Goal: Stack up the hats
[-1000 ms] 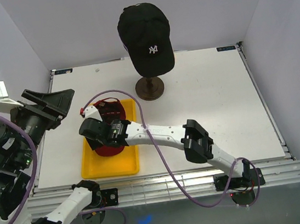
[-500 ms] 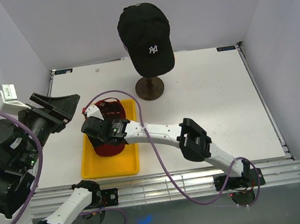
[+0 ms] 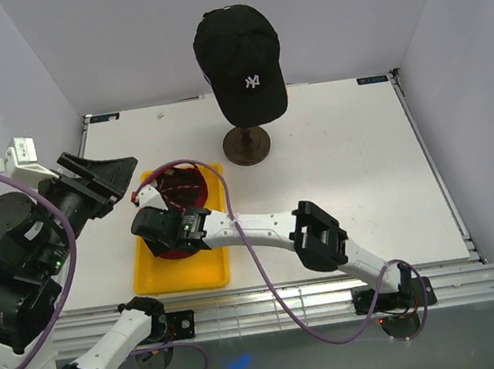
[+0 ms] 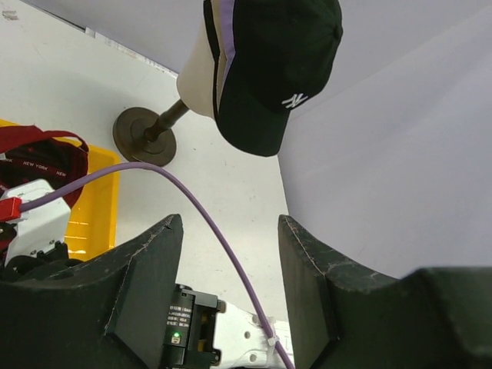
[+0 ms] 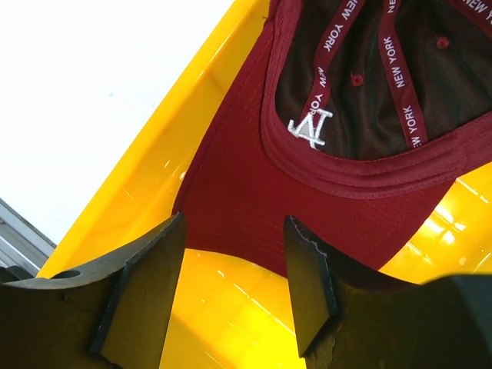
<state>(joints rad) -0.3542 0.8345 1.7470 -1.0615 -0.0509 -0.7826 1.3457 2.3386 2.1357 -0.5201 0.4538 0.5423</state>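
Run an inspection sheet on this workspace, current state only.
Surface: white table; yellow tray at its near left.
Job's things: dark red cap upside down in the tray; black cap on the mannequin head, lavender edge showing under it.
Clutter: nothing seen.
Grippers: left gripper raised, open, empty; right gripper open, fingers above the red cap's brim, contact unclear.
Cables: purple cable arcs over the tray.
Surroundings: plain walls on three sides.
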